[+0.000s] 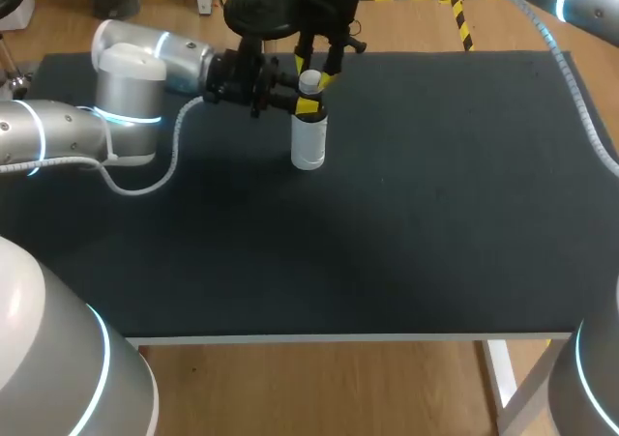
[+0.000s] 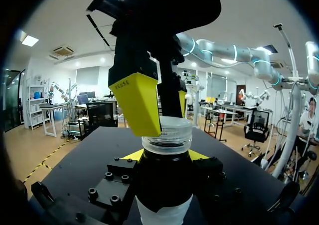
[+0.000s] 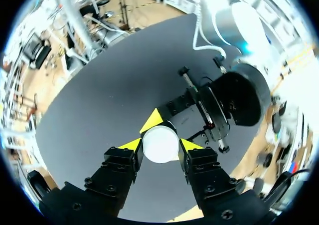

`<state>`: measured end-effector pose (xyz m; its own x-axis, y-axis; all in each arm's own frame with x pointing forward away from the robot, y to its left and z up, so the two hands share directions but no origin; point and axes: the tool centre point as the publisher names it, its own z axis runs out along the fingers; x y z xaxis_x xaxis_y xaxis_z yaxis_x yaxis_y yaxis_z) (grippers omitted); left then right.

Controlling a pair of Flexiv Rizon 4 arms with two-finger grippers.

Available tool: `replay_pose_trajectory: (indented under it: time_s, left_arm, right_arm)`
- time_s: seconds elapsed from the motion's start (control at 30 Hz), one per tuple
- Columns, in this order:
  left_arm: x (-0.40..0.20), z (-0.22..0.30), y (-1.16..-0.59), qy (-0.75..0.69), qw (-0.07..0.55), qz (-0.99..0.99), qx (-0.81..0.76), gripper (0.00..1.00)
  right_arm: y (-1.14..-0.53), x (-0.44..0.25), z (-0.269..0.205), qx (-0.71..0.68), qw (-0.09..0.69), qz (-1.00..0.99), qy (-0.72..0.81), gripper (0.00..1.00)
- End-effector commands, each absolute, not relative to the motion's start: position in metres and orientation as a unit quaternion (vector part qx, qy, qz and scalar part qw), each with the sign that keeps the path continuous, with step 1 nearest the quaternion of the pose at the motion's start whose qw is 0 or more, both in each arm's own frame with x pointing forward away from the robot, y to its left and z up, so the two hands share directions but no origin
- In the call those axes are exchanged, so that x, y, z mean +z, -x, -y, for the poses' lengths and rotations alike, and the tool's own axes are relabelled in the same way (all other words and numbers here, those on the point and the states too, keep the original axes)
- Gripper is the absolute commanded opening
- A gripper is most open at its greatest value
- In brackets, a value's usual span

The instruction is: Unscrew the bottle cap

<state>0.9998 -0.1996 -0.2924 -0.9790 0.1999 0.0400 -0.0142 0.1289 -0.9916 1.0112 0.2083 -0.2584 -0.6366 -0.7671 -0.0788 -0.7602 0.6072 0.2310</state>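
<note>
Bottle: upright on bench, upper middle.
Left tool: pinches its neck.
Right tool: pinches cap from above.
Handling: likely light, smooth-walled; ribbed cap grips best.

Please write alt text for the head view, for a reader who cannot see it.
A white bottle stands upright on a dark table. The left gripper holds its neck from the side, and the right gripper, above it, is shut on the cap.
</note>
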Motion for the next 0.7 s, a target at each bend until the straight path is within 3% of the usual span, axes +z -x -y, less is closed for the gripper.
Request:
replay_pose_trajectory:
  time_s: [0.03,0.7]
  left_arm:
    - [-0.293,0.200,-1.001,0.063,0.083,0.747,0.657,0.00]
    - [-0.293,0.200,-1.001,0.063,0.083,0.747,0.657,0.00]
  right_arm:
    - [-1.013,-0.265,-0.204,-0.114,0.019,0.884,-0.454,0.00]
    - [-1.014,-0.253,-0.210,-0.102,0.016,0.821,-0.562,0.00]
